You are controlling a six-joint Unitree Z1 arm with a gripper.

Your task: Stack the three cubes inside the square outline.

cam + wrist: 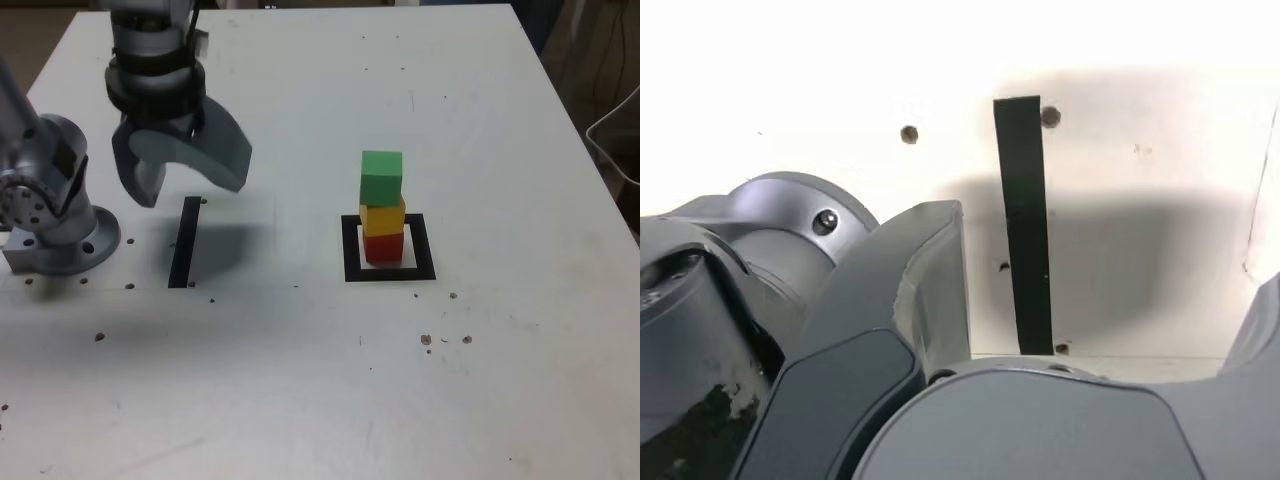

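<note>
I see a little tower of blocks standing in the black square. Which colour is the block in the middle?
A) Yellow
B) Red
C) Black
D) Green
A: the yellow block sits between the green one on top and the red one at the bottom, inside the black square outline.

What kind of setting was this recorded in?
Probably a robotics lab or test bench: a robot arm is set up at a white table marked with a black tape strip and a square outline around stacked cubes.
</note>
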